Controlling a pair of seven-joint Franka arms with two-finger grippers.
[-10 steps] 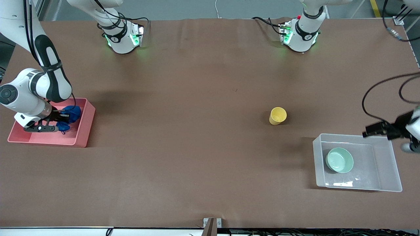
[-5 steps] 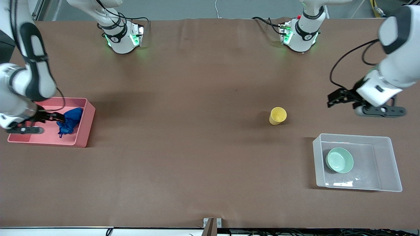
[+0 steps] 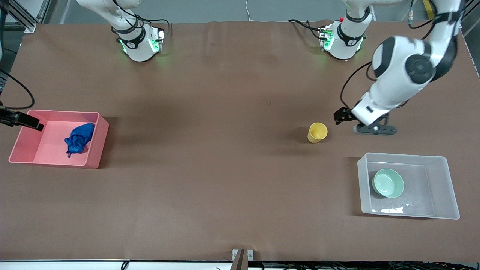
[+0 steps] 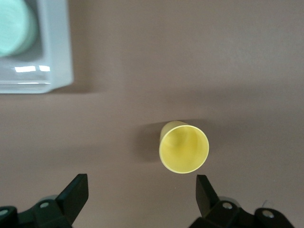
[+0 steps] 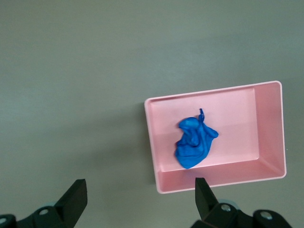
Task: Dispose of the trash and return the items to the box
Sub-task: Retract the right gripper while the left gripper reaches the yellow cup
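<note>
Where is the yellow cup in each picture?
Front view: the yellow cup stands on the table, beside the left gripper.
Left wrist view: the cup, rim up.
Right wrist view: not there.
Shared landmark: the clear box.

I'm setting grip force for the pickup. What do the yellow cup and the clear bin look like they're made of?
The yellow cup looks like thin hard plastic: smooth, evenly colored, with a faint sheen inside. The clear bin looks like translucent, slightly frosted plastic: the table shows through its walls, and glare glints on its floor.
</note>
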